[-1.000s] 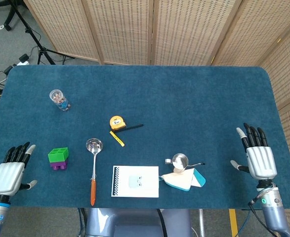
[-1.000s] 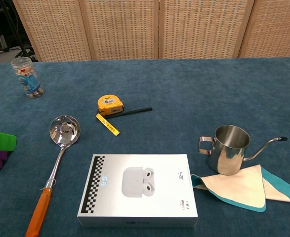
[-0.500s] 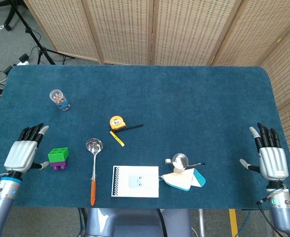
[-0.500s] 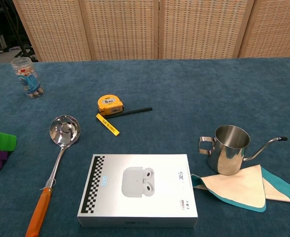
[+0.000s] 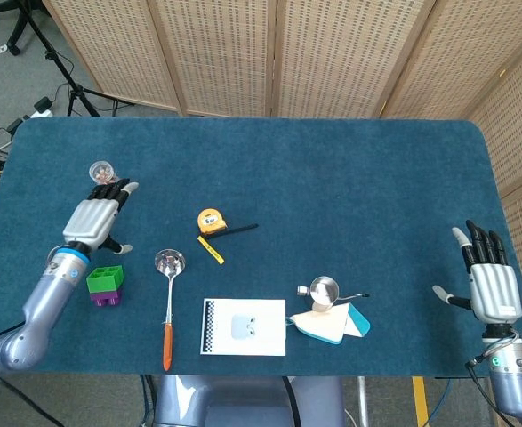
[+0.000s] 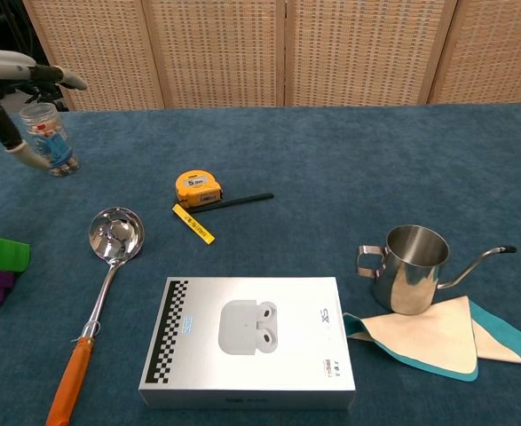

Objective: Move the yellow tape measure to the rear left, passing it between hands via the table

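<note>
The yellow tape measure (image 5: 209, 220) (image 6: 198, 187) lies left of the table's middle, with a short yellow strip of tape pulled out toward the front. My left hand (image 5: 95, 220) (image 6: 16, 80) hovers well to its left with fingers spread and nothing in them, just in front of a small jar. My right hand (image 5: 490, 282) stays at the table's right front edge, open and empty, far from the tape measure; the chest view does not show it.
A small clear jar (image 5: 101, 171) (image 6: 49, 139) stands at the left rear. A green and purple block (image 5: 106, 286), a ladle with an orange handle (image 5: 167, 298), a white earbud box (image 5: 244, 326), a steel pitcher (image 6: 411, 269) and a folded cloth (image 6: 442, 335) fill the front.
My left hand has risen from the front left corner and moved rearward and right, now near the jar. The right hand has shifted slightly toward the right edge. The tape measure has not moved.
</note>
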Controlling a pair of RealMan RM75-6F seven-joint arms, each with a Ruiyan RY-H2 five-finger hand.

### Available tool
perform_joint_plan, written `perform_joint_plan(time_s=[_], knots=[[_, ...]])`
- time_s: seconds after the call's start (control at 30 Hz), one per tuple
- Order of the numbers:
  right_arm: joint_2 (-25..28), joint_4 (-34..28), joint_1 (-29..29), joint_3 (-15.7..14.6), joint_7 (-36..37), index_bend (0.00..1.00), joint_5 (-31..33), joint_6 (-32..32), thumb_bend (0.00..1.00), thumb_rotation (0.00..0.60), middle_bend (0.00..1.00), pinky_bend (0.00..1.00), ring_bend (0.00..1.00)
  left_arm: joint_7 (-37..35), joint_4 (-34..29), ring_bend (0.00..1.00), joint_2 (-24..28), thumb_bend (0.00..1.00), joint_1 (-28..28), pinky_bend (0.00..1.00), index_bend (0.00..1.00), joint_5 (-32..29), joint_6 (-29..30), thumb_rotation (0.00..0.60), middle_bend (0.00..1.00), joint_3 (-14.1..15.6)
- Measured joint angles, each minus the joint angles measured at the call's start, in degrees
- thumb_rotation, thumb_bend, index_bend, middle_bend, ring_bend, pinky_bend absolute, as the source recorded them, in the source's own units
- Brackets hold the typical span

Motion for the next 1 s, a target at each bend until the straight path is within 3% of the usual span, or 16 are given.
perform_joint_plan(time_s=[0.3, 0.5, 1.0], knots=[[0.49, 0.74, -0.86, 1.76, 2.83, 0.08, -0.27, -1.53, 0.1, 0.6, 0.0, 0.0, 0.0, 7.35, 11.21, 0.0, -11.14, 0.02, -13.75, 0.0, 0.0, -18.53, -2.87, 0.6, 0.0, 1.37], [0.92, 1.24, -1.4, 2.85, 5.26, 0.08, -0.34, -2.56, 0.1, 0.6, 0.0, 0.0, 0.0, 11.72, 17.96, 0.0, -17.59, 0.03, -20.86, 0.0, 0.0, -26.37, -3.73, 0.6, 0.0, 2.9], [1.9, 2.31, -2.74, 5.08, 10.14, 0.08, -0.94, -4.1, 0.1, 0.6, 0.0, 0.0, 0.0, 17.48, 30.73, 0.0, -28.92, 0.05, -30.52, 0.0, 0.06, -35.09, -4.24, 0.6, 0.0, 3.81]])
